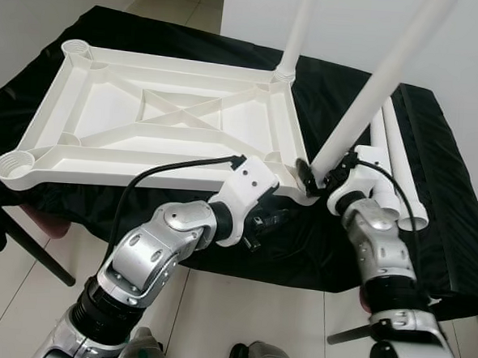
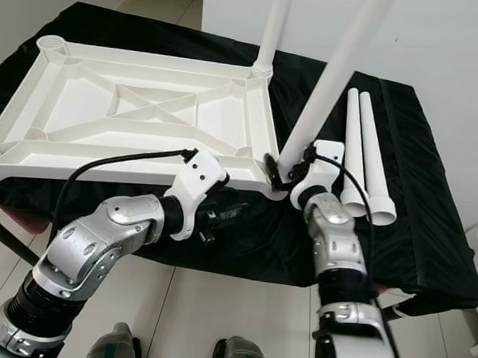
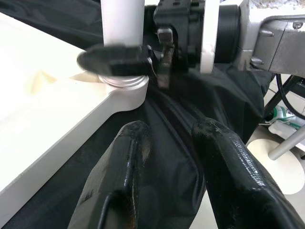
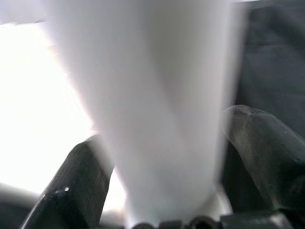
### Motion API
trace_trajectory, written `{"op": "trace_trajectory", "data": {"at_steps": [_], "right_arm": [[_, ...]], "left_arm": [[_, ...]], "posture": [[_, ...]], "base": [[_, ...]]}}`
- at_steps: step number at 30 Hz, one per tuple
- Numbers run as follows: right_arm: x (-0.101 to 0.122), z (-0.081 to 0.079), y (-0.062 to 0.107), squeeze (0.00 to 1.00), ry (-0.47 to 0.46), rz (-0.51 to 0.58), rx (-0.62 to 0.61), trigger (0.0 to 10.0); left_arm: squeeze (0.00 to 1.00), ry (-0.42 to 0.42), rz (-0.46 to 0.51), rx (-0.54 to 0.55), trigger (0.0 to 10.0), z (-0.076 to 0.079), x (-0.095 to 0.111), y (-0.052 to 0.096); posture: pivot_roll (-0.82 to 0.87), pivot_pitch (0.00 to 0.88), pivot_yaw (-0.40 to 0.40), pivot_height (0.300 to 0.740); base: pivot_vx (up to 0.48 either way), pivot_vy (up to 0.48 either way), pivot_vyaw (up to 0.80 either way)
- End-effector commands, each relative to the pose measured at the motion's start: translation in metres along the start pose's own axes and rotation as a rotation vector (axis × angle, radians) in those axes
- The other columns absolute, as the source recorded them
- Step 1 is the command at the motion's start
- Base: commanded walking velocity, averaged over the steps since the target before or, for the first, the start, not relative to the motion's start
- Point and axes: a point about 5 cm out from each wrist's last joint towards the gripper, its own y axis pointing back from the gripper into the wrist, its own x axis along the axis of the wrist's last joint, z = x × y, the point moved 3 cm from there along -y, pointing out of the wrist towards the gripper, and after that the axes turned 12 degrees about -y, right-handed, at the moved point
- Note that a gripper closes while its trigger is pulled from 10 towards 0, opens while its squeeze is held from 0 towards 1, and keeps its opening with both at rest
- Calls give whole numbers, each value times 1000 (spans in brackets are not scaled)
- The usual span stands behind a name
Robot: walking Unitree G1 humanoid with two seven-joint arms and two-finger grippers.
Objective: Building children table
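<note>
A white tabletop (image 1: 161, 117) lies upside down on a table draped in black cloth (image 1: 432, 207). One white leg (image 1: 299, 28) stands in its far right corner socket. My right gripper (image 1: 320, 174) is open around a second white leg (image 1: 374, 90), which leans right with its foot at the near right corner socket (image 3: 126, 86). In the right wrist view that leg (image 4: 143, 109) sits between both fingers (image 4: 71, 191). My left gripper (image 1: 273, 222) hangs open just below the table's front edge near that corner, holding nothing; its fingers (image 3: 119, 181) point past the socket.
Two more white legs (image 2: 362, 154) lie side by side on the cloth at the right. The two left corner sockets (image 1: 14, 165) hold no leg. A dark chair leg (image 1: 31, 255) slants over the tiled floor at the left. White walls stand behind.
</note>
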Motion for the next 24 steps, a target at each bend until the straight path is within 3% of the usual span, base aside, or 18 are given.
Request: {"op": "trace_trajectory", "data": {"at_steps": [1,4,14,15,16,17,18,24], "right_arm": [[-3,-5,-1,0,3,-22,81,10000],[-2,-6,-2,0,18,-25,138,10000],[9,7,-11,0,49,-11,130,10000],[8,9,-12,0,45,-11,128,8549],[8,9,-12,0,45,-11,128,8549],[7,12,-12,0,44,-18,114,2078],[4,14,-11,0,35,-26,108,0],[-4,16,-8,0,24,-41,108,0]], "left_arm": [[0,-5,-7,29,10000,-3,0,-2],[0,-4,-5,30,10000,-4,1,-2],[0,-6,-7,35,10000,-6,1,-1],[0,-6,-7,36,10000,-6,1,-1],[0,-6,-7,36,10000,-6,1,-1],[0,-6,-6,36,10000,-6,1,-1],[0,-5,-5,36,10000,-5,1,-1],[0,-3,-6,34,10000,-4,1,-1]], "posture": [[-19,14,-80,740],[-18,13,-77,740],[-14,14,-77,740],[-13,15,-78,740],[-13,15,-78,740],[-13,15,-78,740],[-13,18,-78,740],[-14,21,-76,740]], "base": [[0,0,0],[0,0,0],[0,0,0],[0,0,0],[0,0,0],[0,0,0],[0,0,0],[0,0,0]]}}
